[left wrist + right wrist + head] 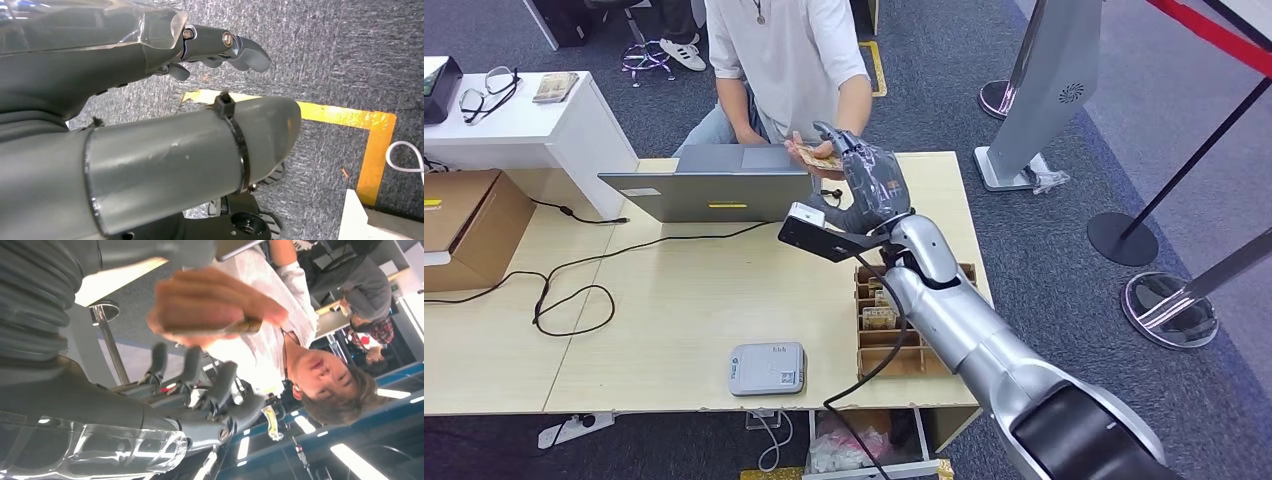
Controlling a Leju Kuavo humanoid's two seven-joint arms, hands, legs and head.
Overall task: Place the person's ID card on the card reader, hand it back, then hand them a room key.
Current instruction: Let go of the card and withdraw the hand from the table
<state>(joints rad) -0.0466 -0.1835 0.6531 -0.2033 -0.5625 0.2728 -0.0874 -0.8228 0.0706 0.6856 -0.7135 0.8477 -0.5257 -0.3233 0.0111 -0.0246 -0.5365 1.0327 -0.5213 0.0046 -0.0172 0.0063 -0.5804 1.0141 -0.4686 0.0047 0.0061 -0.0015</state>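
The person's hand (804,150) holds a tan card (821,158) over the far edge of the table. My right hand (870,178) is raised just beside it, fingers spread and empty. In the right wrist view the card (225,328) lies in the person's fingers, above my fingers (192,367) and apart from them. The grey card reader (767,368) sits near the table's front edge. A wooden box (911,361) with several key cards stands under my right forearm. My left hand (100,55) hangs over the carpet, holding nothing.
An open grey laptop (714,185) lies at the table's far side, with black cables (574,295) trailing left. A cardboard box (464,225) sits at the far left. Stanchion bases (1169,310) and a grey kiosk (1049,95) stand to the right.
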